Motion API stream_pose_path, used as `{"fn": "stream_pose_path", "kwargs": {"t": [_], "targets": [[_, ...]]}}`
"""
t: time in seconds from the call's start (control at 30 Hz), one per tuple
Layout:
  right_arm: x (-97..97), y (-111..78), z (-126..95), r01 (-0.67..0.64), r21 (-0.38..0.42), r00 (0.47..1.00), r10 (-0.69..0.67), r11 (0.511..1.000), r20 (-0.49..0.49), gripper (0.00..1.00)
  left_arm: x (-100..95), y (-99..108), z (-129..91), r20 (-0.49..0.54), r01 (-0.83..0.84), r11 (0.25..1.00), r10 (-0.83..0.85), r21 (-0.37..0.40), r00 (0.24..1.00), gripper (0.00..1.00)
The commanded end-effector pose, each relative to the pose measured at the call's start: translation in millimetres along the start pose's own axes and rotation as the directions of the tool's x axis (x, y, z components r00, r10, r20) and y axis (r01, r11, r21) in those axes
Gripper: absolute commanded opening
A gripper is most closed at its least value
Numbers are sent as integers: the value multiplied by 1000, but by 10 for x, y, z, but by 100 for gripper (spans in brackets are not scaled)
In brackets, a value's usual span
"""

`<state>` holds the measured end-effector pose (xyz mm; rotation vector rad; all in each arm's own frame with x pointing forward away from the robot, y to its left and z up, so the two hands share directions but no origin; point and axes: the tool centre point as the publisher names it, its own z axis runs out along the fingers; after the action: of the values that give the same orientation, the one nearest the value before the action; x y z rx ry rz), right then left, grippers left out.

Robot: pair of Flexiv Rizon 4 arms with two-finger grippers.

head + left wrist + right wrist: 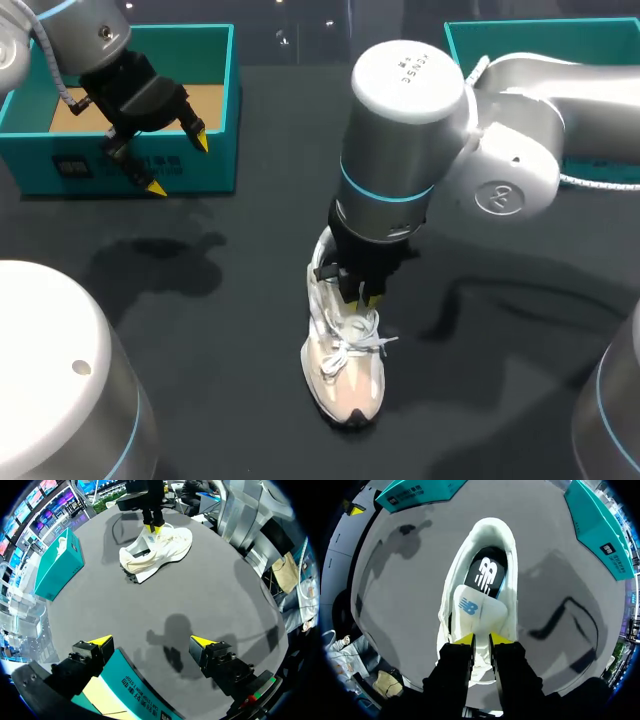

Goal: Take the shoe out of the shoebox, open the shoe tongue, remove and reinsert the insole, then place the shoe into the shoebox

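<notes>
One step is done: shoe (345, 375) out of shoebox (218, 170); right gripper (481, 639) pinches tongue (479, 610), insole (487, 572) ahead unremoved; left gripper (151, 641) gapes.

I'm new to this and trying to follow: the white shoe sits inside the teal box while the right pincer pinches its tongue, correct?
Not inside: the head view shows the white shoe standing on the dark table, outside the teal box. The right pincer does pinch its tongue.
</notes>
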<state>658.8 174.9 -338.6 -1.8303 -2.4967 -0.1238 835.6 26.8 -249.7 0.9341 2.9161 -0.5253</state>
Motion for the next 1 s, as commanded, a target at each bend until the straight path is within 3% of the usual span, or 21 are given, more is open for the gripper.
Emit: {"fn": "stream_pose_path", "kwargs": {"t": [0.03,0.37,0.77,1.0], "targets": [[-19,109,140,5,23,998,-3,1000,-56,17,7,-1,-4,0,0,1000,0,-2,1000,100],[171,109,-131,28,-28,999,-27,999,27,19,7,-1,-4,0,0,1000,0,-2,1000,100],[-98,365,256,29,16,994,-27,999,-108,21,7,-1,-4,0,0,1000,0,-2,1000,100],[-17,322,-51,64,-11,995,-64,998,-81,22,7,-1,-4,0,0,1000,0,-2,1000,100]]}}
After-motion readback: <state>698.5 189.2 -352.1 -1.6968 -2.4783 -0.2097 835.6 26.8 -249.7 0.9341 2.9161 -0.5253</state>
